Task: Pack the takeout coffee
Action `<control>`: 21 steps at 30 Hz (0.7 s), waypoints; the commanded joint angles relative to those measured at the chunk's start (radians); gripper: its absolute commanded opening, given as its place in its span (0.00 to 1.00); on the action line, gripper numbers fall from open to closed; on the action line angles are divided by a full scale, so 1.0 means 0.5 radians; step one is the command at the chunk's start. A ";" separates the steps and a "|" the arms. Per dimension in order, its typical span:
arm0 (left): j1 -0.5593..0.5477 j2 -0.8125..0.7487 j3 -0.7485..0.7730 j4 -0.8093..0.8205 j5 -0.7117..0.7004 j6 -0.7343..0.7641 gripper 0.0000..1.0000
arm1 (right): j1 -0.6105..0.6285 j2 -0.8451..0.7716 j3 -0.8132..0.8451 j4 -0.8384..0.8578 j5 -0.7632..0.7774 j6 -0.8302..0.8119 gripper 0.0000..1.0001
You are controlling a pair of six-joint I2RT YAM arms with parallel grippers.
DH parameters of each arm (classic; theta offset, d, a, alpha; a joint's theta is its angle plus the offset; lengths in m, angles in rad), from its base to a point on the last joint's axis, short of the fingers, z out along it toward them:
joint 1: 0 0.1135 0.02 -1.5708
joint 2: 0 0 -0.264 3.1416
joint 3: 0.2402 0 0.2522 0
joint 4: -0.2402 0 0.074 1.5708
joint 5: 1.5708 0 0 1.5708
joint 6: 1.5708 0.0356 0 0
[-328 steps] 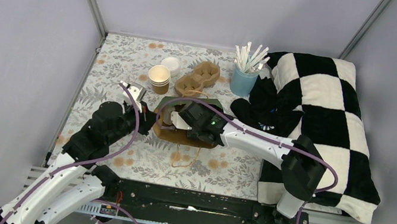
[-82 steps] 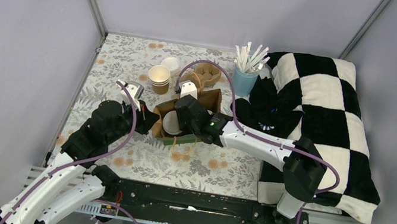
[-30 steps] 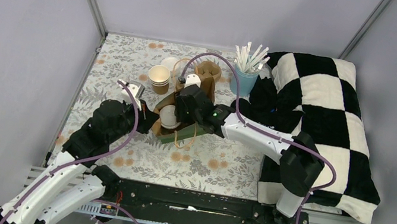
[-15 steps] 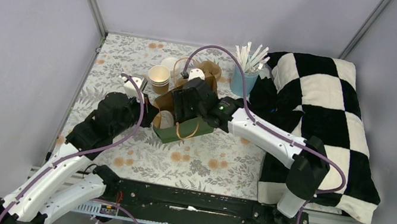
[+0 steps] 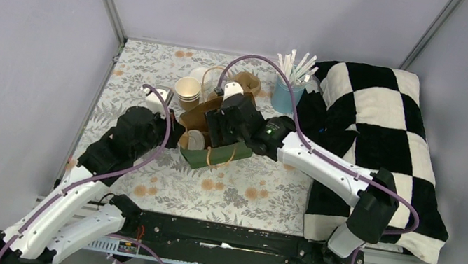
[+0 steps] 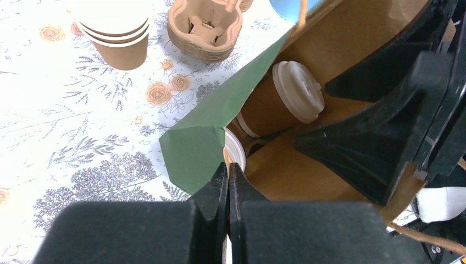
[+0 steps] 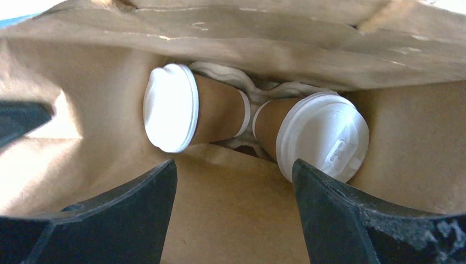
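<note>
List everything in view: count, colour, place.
lidded coffee cups: two, tan with white lids, side by side inside the bag
paper bag: one, green outside, brown inside, table centre
empty cups: one stack, tan, left behind the bag
cup carriers: at least two, brown, behind the bag and inside it
straw cup: one, light blue, white straws, back right
loose lid: one seen, white, behind the stack
cushion: one, black-and-white checked, right side
tablecloth: one, floral, covering the table
left gripper: shut on the bag's edge
right gripper: open, inside the bag
</note>
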 commanded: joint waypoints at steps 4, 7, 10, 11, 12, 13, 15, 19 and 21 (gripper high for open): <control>-0.004 0.248 0.446 -0.379 -0.168 -0.135 0.08 | 0.113 -0.080 -0.028 -0.021 -0.020 -0.122 0.81; -0.004 0.446 0.664 -0.609 -0.214 -0.227 0.14 | 0.136 -0.056 0.018 -0.032 -0.012 -0.170 0.81; -0.004 0.641 0.906 -0.825 -0.233 -0.296 0.30 | 0.142 -0.058 0.051 -0.005 0.039 -0.225 0.81; -0.004 0.696 0.973 -0.880 -0.233 -0.310 0.36 | 0.142 -0.058 0.063 0.005 0.062 -0.234 0.81; -0.004 0.745 1.028 -0.914 -0.227 -0.316 0.40 | 0.142 -0.060 0.071 0.014 0.077 -0.238 0.81; -0.004 0.783 1.088 -0.954 -0.230 -0.331 0.43 | 0.142 -0.065 0.068 0.029 0.080 -0.235 0.81; -0.004 0.833 1.126 -1.007 -0.231 -0.350 0.46 | 0.142 -0.087 0.048 0.084 0.087 -0.222 0.82; -0.004 0.867 1.154 -1.118 -0.177 -0.373 0.49 | 0.143 -0.125 -0.002 0.148 0.104 -0.228 0.83; -0.004 0.870 1.149 -1.207 -0.170 -0.397 0.51 | 0.141 -0.118 0.006 0.143 0.108 -0.233 0.84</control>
